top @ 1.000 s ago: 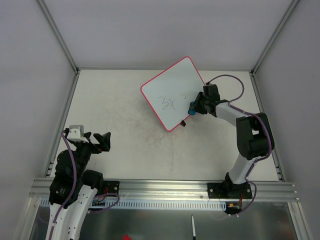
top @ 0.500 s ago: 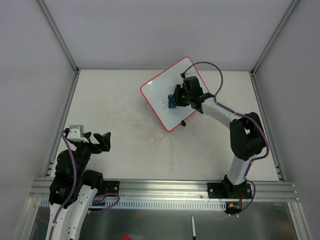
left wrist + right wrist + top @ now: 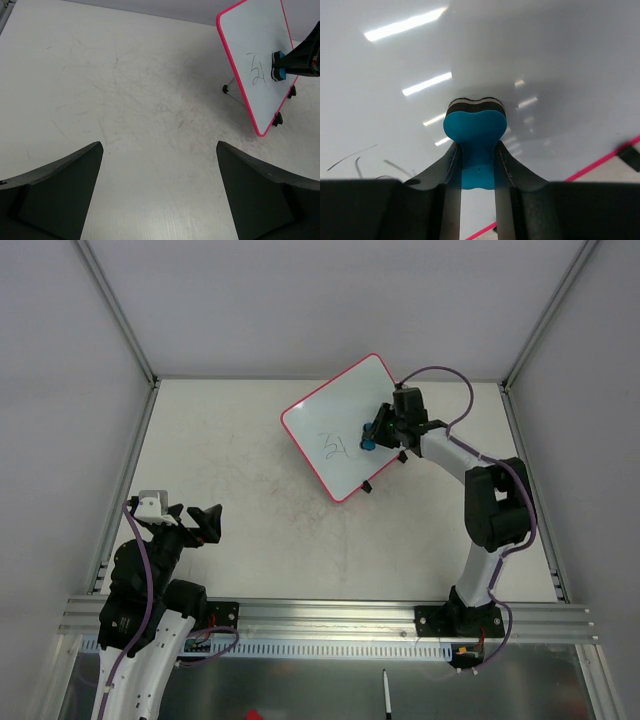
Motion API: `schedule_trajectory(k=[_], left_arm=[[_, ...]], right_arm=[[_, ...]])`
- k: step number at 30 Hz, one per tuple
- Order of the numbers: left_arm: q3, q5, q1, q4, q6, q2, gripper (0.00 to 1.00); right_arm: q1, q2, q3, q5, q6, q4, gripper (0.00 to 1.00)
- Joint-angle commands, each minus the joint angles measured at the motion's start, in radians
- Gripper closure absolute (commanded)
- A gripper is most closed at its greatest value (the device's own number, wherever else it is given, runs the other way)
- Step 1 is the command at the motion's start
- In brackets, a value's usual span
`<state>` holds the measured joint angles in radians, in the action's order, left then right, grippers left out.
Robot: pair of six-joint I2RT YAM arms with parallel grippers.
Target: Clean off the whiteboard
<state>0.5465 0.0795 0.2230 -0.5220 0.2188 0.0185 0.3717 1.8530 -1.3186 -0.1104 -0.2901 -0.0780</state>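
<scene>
Wiping step in hand: right gripper (image 3: pixel 376 432) clamps blue eraser (image 3: pixel 369 442), pad on whiteboard (image 3: pixel 345 400) just beside marks (image 3: pixel 334 447). Next: sweep over marks, pressing evenly. Left gripper (image 3: pixel 157 150) wide, idle above counter (image 3: pixel 230 470).

Top cam: high overhead, facing down. L wrist: low, far off. R wrist: close-up. All share pink-rimmed white whiteboard (image 3: pixel 345 412).

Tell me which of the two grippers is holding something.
The right gripper: it is shut on the blue eraser, held against the whiteboard. The left gripper stands wide open and empty.
</scene>
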Motion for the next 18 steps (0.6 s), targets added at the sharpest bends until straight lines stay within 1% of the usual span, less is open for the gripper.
schedule_trajectory(k=[1, 4, 11, 14, 18], left_arm=[[-0.002, -0.014, 0.004, 0.019, -0.022, -0.011, 0.01], [-0.002, -0.017, 0.004, 0.019, -0.022, -0.011, 0.01], [-0.002, -0.020, 0.006, 0.019, -0.022, -0.011, 0.01], [0.000, -0.020, 0.006, 0.019, -0.024, -0.011, 0.01], [0.000, -0.020, 0.006, 0.020, -0.024, -0.011, 0.01]], right_arm=[[-0.077, 0.026, 0.035, 0.018, -0.090, -0.031, 1.00], [-0.100, 0.031, 0.045, 0.020, -0.080, -0.063, 1.00], [-0.096, 0.018, 0.041, 0.005, -0.037, -0.065, 1.00], [-0.051, -0.006, 0.007, 0.018, 0.026, -0.066, 1.00], [0.050, -0.038, -0.045, 0.075, 0.113, -0.068, 1.00]])
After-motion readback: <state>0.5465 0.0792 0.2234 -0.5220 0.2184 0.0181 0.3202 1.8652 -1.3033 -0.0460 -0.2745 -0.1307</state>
